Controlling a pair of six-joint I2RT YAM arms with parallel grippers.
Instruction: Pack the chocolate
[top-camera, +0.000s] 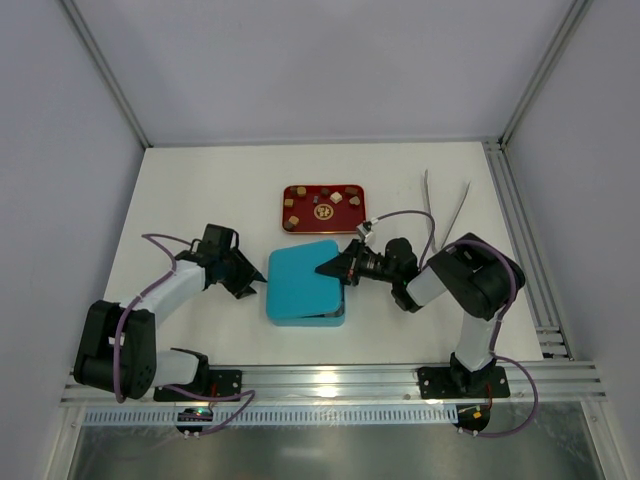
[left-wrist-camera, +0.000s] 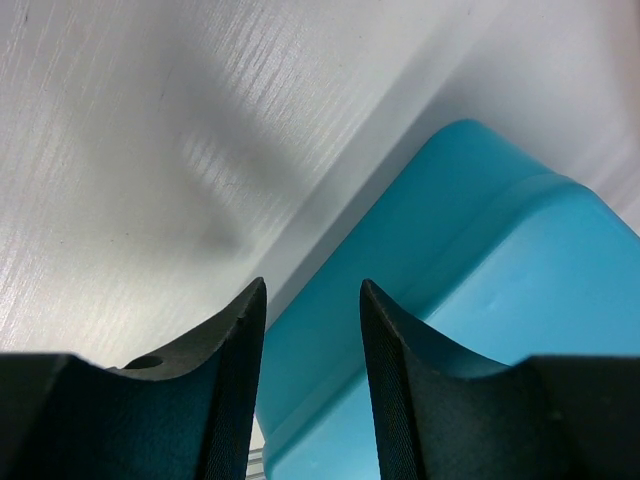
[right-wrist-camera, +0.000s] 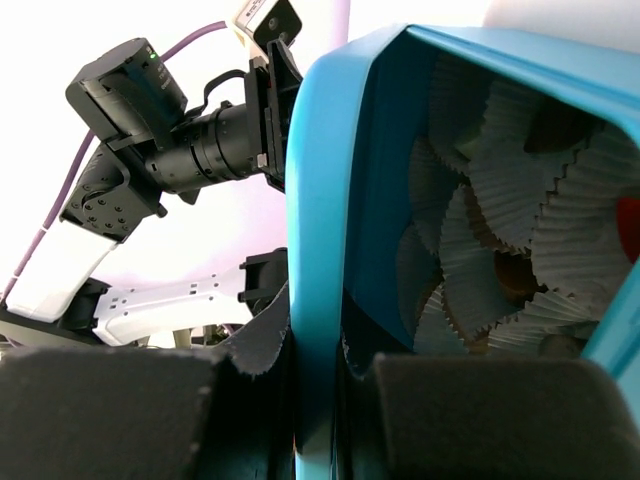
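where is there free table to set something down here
Bare table left of the red tray and behind it. Crowded around the teal box, left pincer and right pincer at its sides; tongs lie right of the tray.

The chocolate (top-camera: 338, 198) consists of small pieces, coloured dark brown, tan and cream-white, and cube-like or rounded in shape. Roughly nine lie loose and separate from one another in a shallow red tray (top-camera: 344, 218), mostly along its edges around a gold central emblem (top-camera: 323, 211); others are in paper cups inside the teal box. The tray rests flat on the counter (top-camera: 200, 190), just beyond the far edge of the teal box (top-camera: 300, 285). Finer surface detail is too small to resolve.
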